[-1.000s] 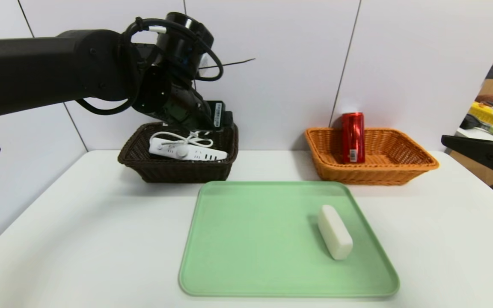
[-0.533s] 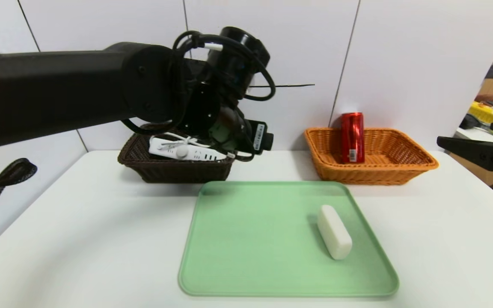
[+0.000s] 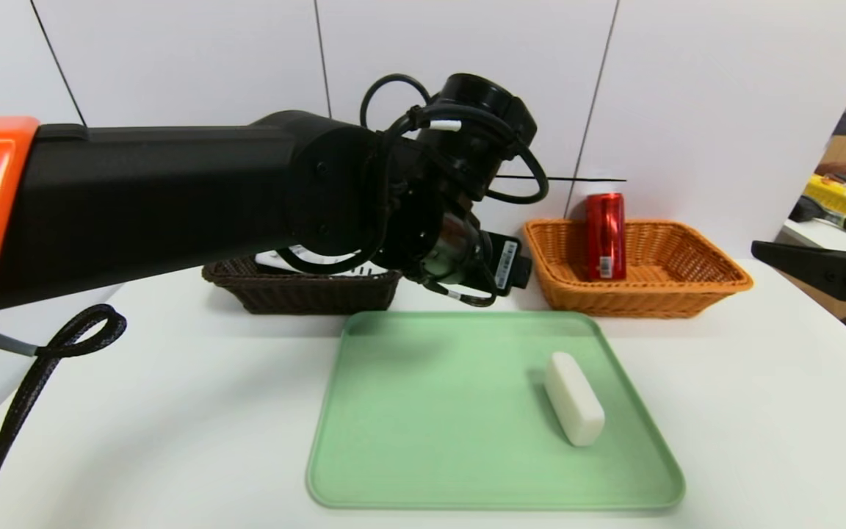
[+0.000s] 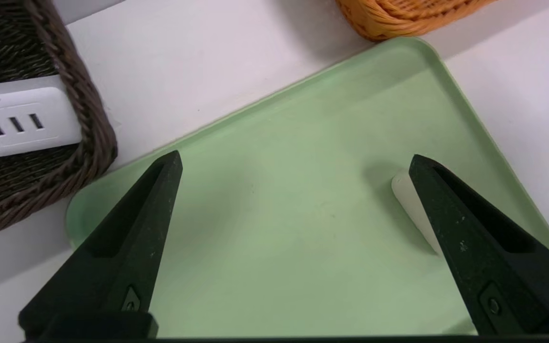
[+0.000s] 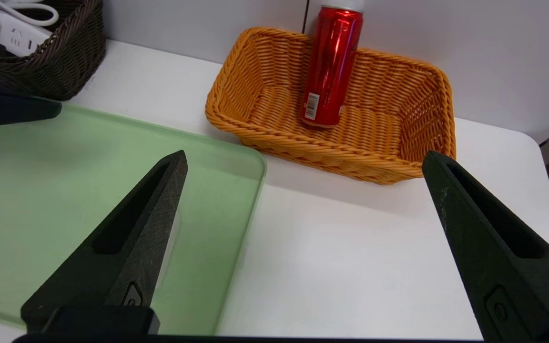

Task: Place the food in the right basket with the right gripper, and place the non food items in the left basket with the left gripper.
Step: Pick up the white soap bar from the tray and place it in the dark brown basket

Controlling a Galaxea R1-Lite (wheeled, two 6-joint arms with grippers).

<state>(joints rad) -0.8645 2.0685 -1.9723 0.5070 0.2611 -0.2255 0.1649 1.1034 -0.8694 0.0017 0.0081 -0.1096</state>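
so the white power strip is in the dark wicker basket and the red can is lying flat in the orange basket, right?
Not quite: the red can stands upright in the orange wicker basket, per the right wrist view. The white power strip is in the dark wicker basket.

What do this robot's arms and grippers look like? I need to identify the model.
The left arm is matte black with an orange panel near the base, looped black cables and a white-labelled wrist module. The left gripper and right gripper each have two black, tapered, pointed fingers with recessed slots.
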